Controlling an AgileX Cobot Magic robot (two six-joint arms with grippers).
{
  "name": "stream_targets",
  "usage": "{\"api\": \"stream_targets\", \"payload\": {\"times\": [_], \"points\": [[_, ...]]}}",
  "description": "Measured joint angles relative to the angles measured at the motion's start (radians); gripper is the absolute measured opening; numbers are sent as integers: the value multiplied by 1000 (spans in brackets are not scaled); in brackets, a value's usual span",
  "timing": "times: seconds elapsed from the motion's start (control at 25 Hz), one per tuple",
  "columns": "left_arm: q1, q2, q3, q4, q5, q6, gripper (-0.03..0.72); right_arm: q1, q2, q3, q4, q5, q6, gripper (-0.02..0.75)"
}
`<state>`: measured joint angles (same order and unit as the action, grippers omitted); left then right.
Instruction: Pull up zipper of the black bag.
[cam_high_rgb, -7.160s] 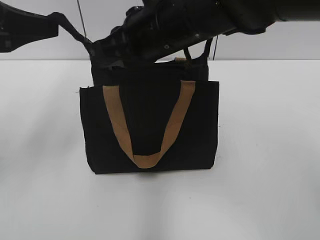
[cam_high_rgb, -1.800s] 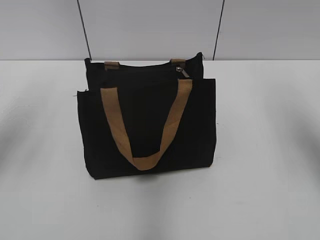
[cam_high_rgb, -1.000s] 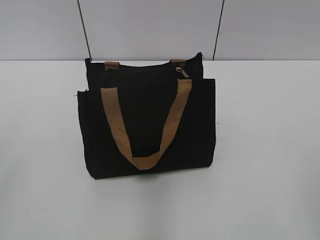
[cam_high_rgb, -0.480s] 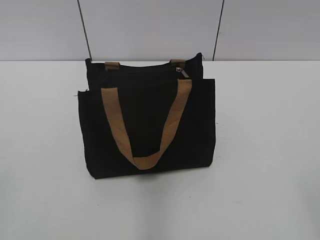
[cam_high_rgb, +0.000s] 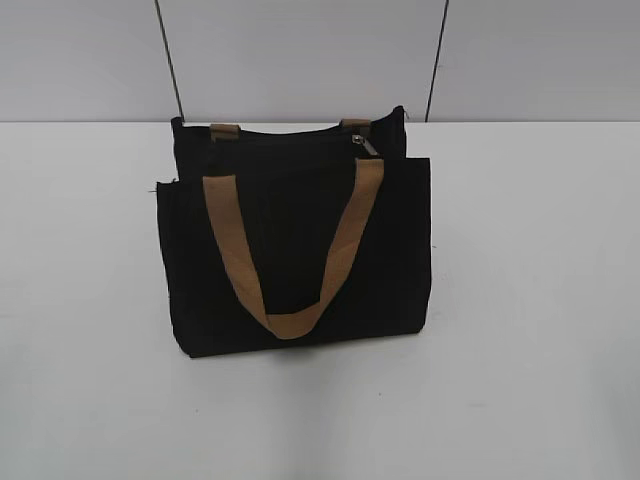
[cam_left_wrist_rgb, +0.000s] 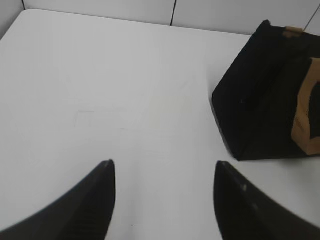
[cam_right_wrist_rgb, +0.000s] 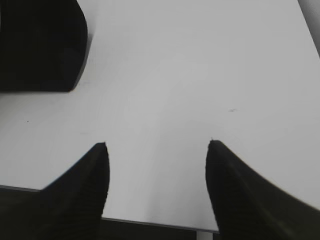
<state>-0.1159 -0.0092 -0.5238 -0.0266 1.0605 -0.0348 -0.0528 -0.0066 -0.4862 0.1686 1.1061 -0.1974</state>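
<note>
My left gripper (cam_left_wrist_rgb: 162, 172) and right gripper (cam_right_wrist_rgb: 157, 152) hover apart and empty, the black bag (cam_high_rgb: 295, 250) beyond them, so I should approach its zipper (cam_high_rgb: 367, 144) squarely.

Right gripper (cam_right_wrist_rgb: 157, 145): jaws spread wide, nothing between, only bare white table (cam_right_wrist_rgb: 200, 75) in gap. Black bag (cam_right_wrist_rgb: 40, 45) at upper left corner, well apart from fingers (cam_right_wrist_rgb: 80, 185).
</note>
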Motion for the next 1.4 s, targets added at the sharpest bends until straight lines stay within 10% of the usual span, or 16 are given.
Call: {"api": "stream_targets", "payload": {"times": [1.4], "points": [[80, 0, 2, -1, 0, 2, 376, 5, 0, 0, 25, -8, 0, 475]]}}
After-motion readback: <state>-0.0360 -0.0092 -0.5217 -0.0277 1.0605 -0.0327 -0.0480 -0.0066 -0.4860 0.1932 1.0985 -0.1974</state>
